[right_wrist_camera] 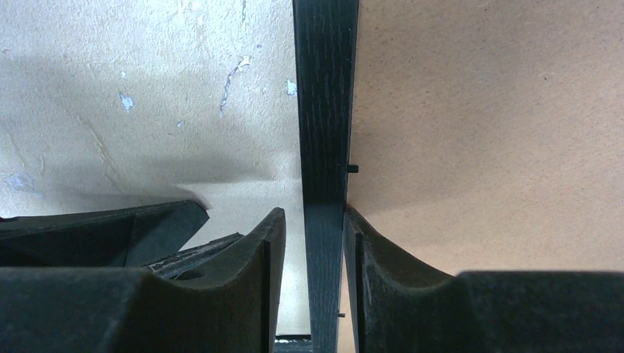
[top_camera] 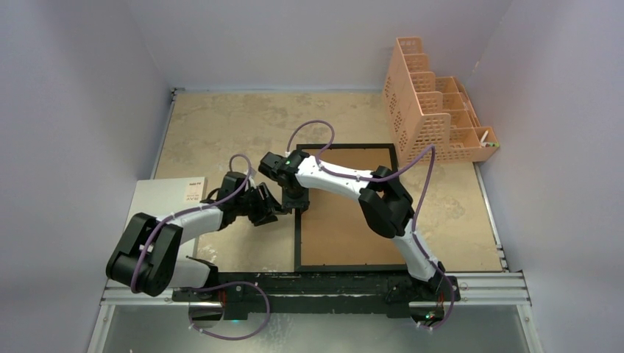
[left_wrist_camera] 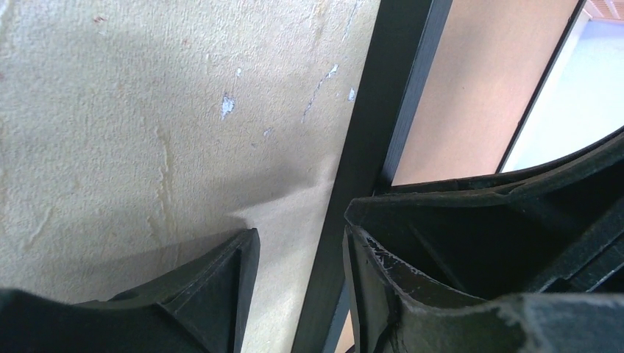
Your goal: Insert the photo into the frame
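Photo not made out in any view, can't tell if it's under the board. Frame (top_camera: 338,243) lies back-up mid-table (top_camera: 221,125): thin black wood-grain rails round flat matte brown fibreboard, glass side hidden underneath, middle of left rail covered by the right arm. Both grippers are at frame's left rail. Left gripper (left_wrist_camera: 302,224): jaws part-open astride the rail, board-side finger touching it, other finger on bare table w/ clear gap, nothing held. Right gripper (right_wrist_camera: 313,215): narrow, a finger each side of same rail, board-side one touching, thin strip of table showing on outer side, so not clamped. Small dark tab (right_wrist_camera: 352,168) sticks from rail's inner edge. Table top tan, mottled, chipped. Left of frame: flat white sheet (top_camera: 158,202) w/ tan card (top_camera: 193,189), print too small to read. Beyond frame's far right corner: peach mesh organizer (top_camera: 434,110), stepped compartments; end one holds a small pale item (top_camera: 486,137), unidentifiable
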Robot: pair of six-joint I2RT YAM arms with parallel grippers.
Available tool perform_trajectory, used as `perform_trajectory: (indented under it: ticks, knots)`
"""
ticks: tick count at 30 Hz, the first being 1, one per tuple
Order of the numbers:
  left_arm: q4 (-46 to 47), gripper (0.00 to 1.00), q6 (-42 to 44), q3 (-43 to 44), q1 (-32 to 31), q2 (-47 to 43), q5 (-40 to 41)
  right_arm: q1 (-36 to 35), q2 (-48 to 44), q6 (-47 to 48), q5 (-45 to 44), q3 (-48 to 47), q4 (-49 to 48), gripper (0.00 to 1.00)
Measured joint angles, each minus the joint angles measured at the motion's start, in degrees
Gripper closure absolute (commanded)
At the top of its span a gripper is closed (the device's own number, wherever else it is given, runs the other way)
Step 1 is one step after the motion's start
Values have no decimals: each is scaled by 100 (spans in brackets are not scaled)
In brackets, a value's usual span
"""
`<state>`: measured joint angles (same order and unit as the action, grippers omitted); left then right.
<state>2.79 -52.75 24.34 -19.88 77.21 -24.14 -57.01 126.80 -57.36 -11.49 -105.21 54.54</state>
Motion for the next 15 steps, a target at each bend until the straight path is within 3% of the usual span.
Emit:
perform_trajectory:
  ticks: [3,9,15]
  knots:
    - [61,50,-22,-35,11,0,-20,-20,-4,-2,-52,42,-39,68]
    - [173,50,-31,-98,26,0,-76,-76,-57,-11,-260,146,-37,100]
    - [590,49,-92,-385,26,-105,-260,-116,-44,-11,-363,42,66,100]
